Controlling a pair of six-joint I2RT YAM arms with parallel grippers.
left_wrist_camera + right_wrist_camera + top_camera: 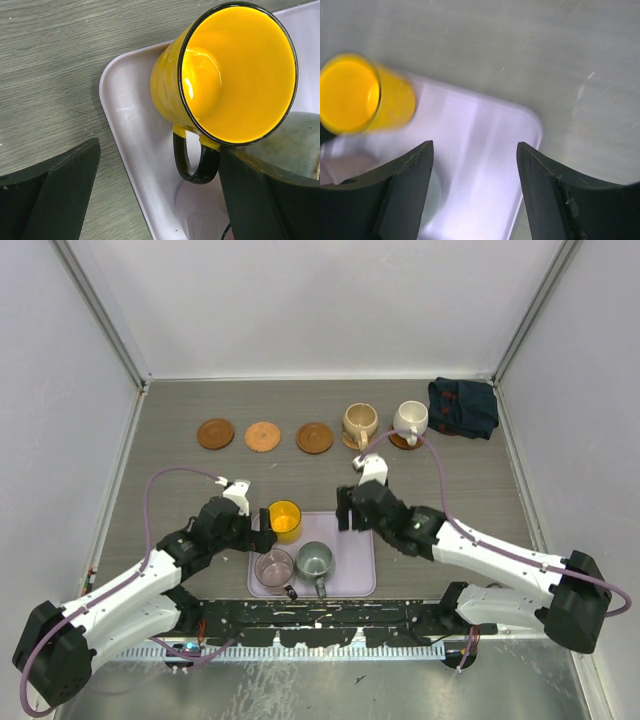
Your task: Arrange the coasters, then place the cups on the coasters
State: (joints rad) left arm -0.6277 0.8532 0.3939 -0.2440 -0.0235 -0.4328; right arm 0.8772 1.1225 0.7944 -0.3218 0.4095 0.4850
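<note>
Three coasters (pixel 263 436) lie bare; we hold our wide-open left gripper (pixel 157 150) beside the yellow mug (pixel 235 75), right at its handle (pixel 179 160); the right gripper (pixel 474 150) hangs parted, empty.

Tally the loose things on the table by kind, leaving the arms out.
coasters: 5, two of them under cups
cups: 5, three of them on the tray
tray: 1
cloth: 1
Total: 12
</note>
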